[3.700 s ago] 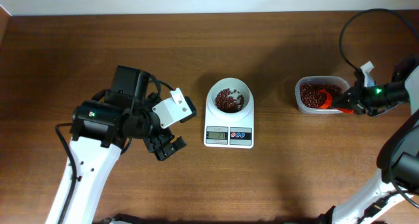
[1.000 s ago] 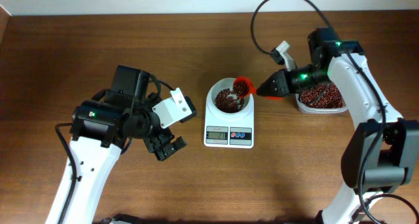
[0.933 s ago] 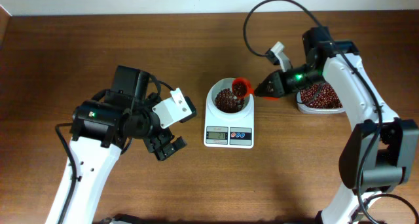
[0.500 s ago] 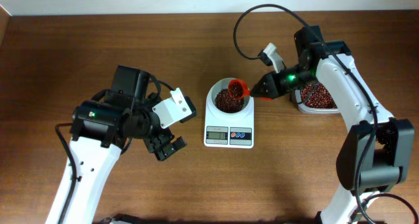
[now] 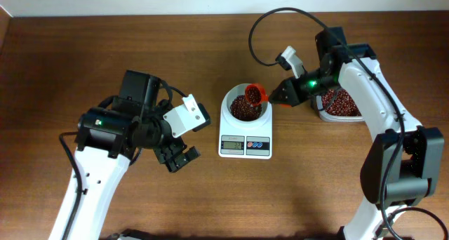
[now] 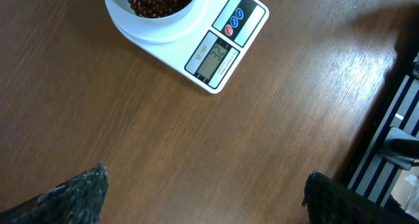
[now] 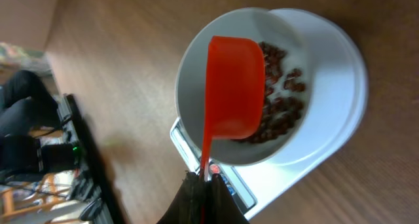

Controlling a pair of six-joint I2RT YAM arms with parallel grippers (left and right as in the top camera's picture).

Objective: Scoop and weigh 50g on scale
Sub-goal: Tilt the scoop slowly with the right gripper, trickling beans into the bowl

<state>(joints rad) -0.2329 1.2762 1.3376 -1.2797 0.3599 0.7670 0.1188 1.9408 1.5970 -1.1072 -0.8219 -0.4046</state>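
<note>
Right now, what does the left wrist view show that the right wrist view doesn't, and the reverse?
Only the left wrist view: the scale with its display and red and blue buttons in full, a wide stretch of bare table, and the open left end effector holding nothing.
Only the right wrist view: the scoop over the bowl, its handle pinched in the shut right end effector.
Both: the white bowl with the beans in it.
</note>
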